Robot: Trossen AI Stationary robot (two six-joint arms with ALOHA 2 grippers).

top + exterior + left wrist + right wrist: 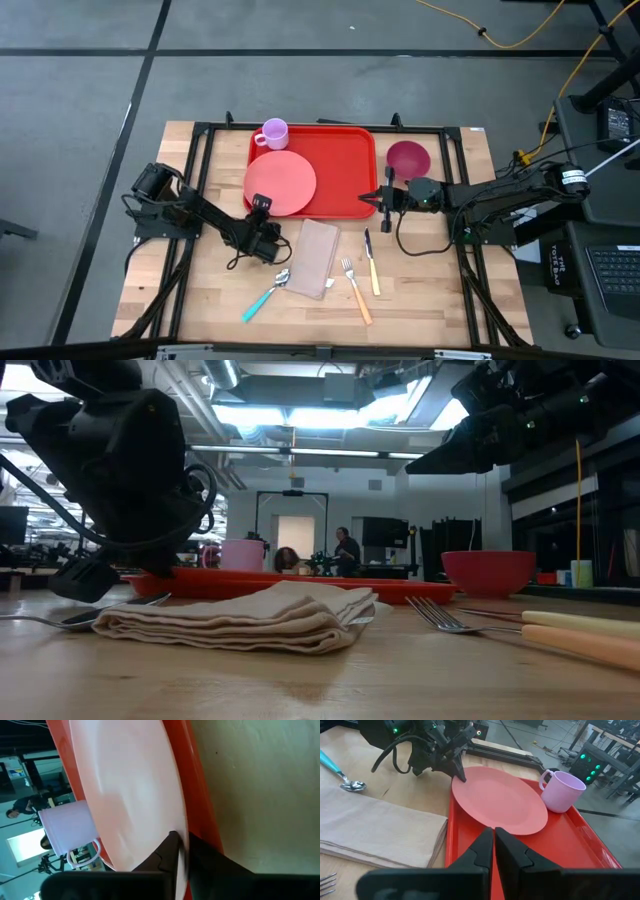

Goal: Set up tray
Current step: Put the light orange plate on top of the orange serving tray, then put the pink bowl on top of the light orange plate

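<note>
The red tray [340,160] lies at the table's far middle. A round pink plate [280,182] lies on its left part, its edge reaching over the tray's left rim. A lilac mug [274,132] stands in the tray's far left corner. My left gripper [262,207] is at the plate's near edge, shut on it. My right gripper [383,197] is above the tray's near right corner, shut on nothing. My left gripper pinches the plate's near rim [183,837] between its two fingers, coming at a downward slant from the table's left side; the right wrist view shows its fingertips [460,772] on that rim. The plate stays on the tray. My right gripper is shut above the tray's right rim [374,196] near the near corner, coming level from the table's right. It touches nothing. The tray lies flat on the table.
A magenta bowl [408,158] stands right of the tray, just beyond my right gripper. Near the tray lie a folded beige napkin [315,258], a teal-handled spoon [265,295], an orange-handled fork [355,290] and a yellow-handled knife [371,265]. A black frame borders the table.
</note>
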